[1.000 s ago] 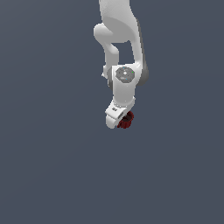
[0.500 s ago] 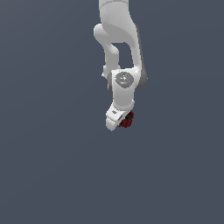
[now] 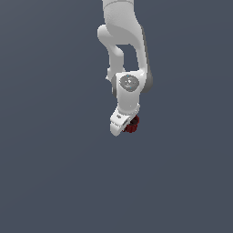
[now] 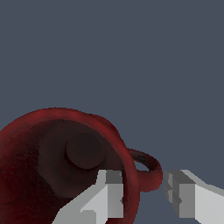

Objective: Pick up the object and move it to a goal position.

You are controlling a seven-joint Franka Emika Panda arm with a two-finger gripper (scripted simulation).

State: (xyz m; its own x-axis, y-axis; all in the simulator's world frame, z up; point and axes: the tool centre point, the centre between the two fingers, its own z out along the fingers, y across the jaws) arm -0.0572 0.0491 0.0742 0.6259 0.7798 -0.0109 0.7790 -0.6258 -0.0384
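Wrist view shows the hand (image 4: 144, 192) part open, fingers straddling the red object's (image 4: 65, 162) wall; grasp unfinished, carrying remains.

Flat, even, coarse simulator render

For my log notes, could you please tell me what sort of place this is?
Most likely a bare simulator scene, not a real room: flat grey background everywhere, a smooth white arm, and a red cup at its pincer.
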